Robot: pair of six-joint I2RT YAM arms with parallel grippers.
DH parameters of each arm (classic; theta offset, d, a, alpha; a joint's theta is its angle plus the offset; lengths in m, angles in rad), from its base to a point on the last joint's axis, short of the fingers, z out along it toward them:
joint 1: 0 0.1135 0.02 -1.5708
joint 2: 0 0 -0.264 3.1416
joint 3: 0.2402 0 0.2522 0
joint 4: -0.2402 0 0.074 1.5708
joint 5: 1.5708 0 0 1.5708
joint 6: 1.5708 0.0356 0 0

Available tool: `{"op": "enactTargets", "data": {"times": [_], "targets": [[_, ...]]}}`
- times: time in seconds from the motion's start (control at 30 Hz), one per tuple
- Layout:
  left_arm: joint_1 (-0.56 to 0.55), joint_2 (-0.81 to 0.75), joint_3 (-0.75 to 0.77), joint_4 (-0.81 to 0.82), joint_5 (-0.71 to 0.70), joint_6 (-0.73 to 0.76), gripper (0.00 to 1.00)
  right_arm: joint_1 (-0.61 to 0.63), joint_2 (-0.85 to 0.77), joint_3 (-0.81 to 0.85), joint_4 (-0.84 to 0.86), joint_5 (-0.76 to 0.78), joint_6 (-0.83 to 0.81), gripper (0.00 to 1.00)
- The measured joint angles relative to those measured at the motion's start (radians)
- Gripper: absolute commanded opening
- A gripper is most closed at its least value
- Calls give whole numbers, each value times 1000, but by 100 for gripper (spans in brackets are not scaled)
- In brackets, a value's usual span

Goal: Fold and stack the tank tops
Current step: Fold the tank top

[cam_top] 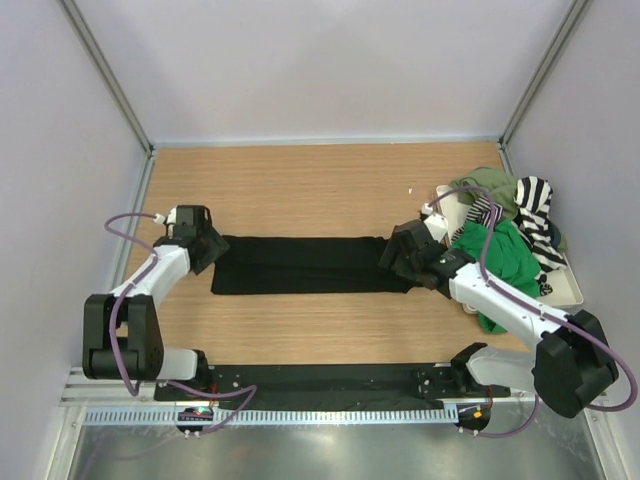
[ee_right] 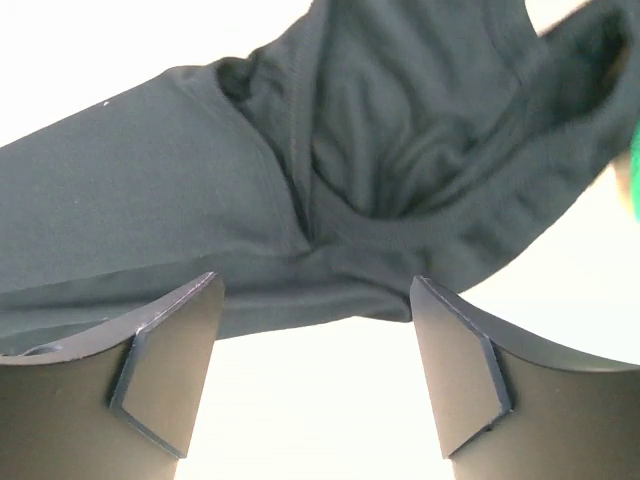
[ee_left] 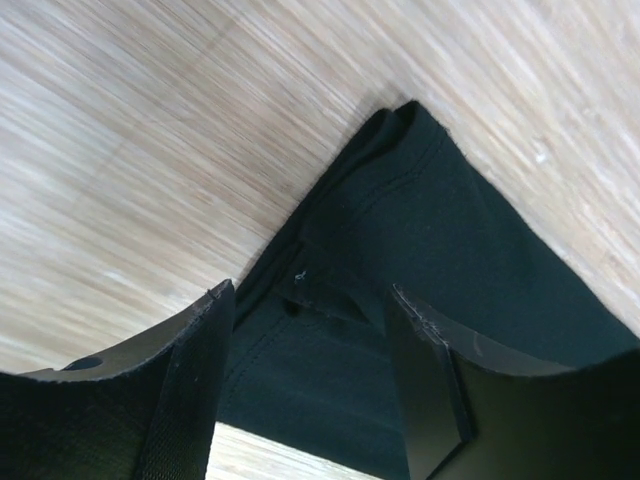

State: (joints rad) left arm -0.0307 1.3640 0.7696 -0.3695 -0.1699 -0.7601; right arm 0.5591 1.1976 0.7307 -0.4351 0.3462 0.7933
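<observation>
A black tank top [cam_top: 305,265] lies folded into a long strip across the middle of the table. My left gripper [cam_top: 207,248] is open at its left end, with the cloth corner [ee_left: 400,240] between and beyond the fingers. My right gripper [cam_top: 397,258] is open at its right end, just short of the strap end of the cloth [ee_right: 380,170]. A bright green tank top [cam_top: 497,258], an olive one [cam_top: 490,186] and a black-and-white striped one [cam_top: 537,215] lie heaped at the right.
The heap rests in a white tray [cam_top: 572,288] by the right wall. Light walls enclose the wooden table [cam_top: 320,180] on three sides. The arm bases and a black rail [cam_top: 320,385] run along the near edge.
</observation>
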Motion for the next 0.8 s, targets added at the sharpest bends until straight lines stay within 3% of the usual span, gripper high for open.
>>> {"op": "enactTargets", "data": {"times": [0.03,0.13,0.33,0.43,0.57,0.8], "targets": [[0,16,0,6,12,0,61,0,-13,-3,-19,0,29,95],[0,61,0,23,41,-1,60,0,-49,-16,-59,-5,109,100],[0,108,0,50,67,-4,43,0,-70,-44,-76,-27,239,100],[0,118,0,68,76,-10,27,0,-51,-57,-73,-30,283,100],[0,133,-2,81,77,-10,14,0,-13,-80,-65,-24,319,100],[0,129,-29,96,78,-16,3,-17,61,-87,-17,-6,331,100]]}}
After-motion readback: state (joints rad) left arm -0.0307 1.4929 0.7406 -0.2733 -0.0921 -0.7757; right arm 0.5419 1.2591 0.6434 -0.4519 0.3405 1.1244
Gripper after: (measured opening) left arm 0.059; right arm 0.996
